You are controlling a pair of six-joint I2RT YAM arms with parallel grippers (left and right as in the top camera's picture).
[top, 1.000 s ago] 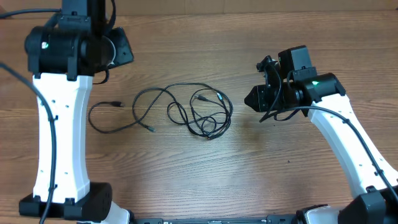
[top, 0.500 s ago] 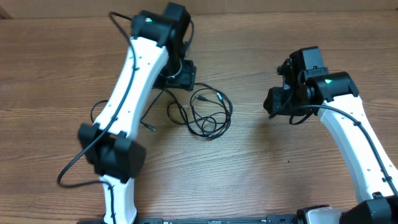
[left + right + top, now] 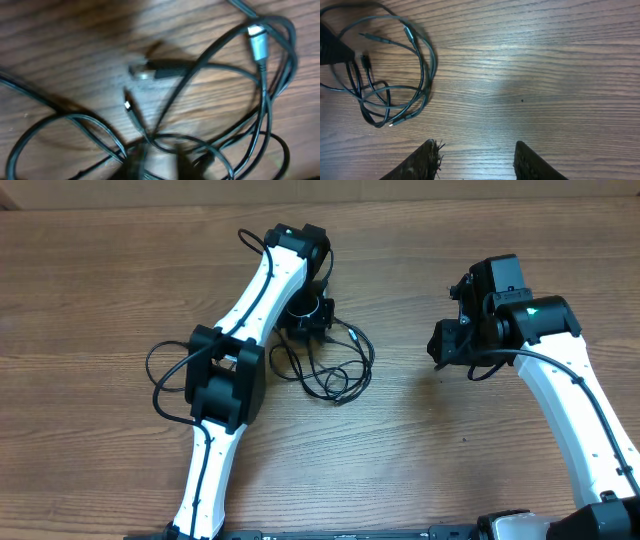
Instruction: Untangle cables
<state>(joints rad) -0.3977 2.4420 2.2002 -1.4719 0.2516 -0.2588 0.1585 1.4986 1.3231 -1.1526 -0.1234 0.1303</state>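
Reaching across the wooden table (image 3: 90,270), the left arm (image 3: 255,290) holds the left gripper (image 3: 305,328) low over the far edge of the cables (image 3: 345,375), while the task looks barely begun. The thin black cords lie in one knotted cluster of crossing loops near the table's middle, and nothing appears separated or laid out straight yet. One strand runs off into a wide loop (image 3: 152,375) on the far side of the left arm, partly hidden beneath it. From the left wrist, the tangle fills the view: a silvery plug (image 3: 256,42) lies at the upper right, a darker plug (image 3: 160,70) rests near the centre, and several cords cross just below it. Only blurred dark shapes show at the bottom edge, so whether this gripper is spread or pinching a cord cannot be told. The right gripper (image 3: 479,164) hangs well apart from the tangle, with bare wood between them; its fingers (image 3: 427,160) are partly open and hold nothing. By this judgement, nearly all the untangling is left to do.
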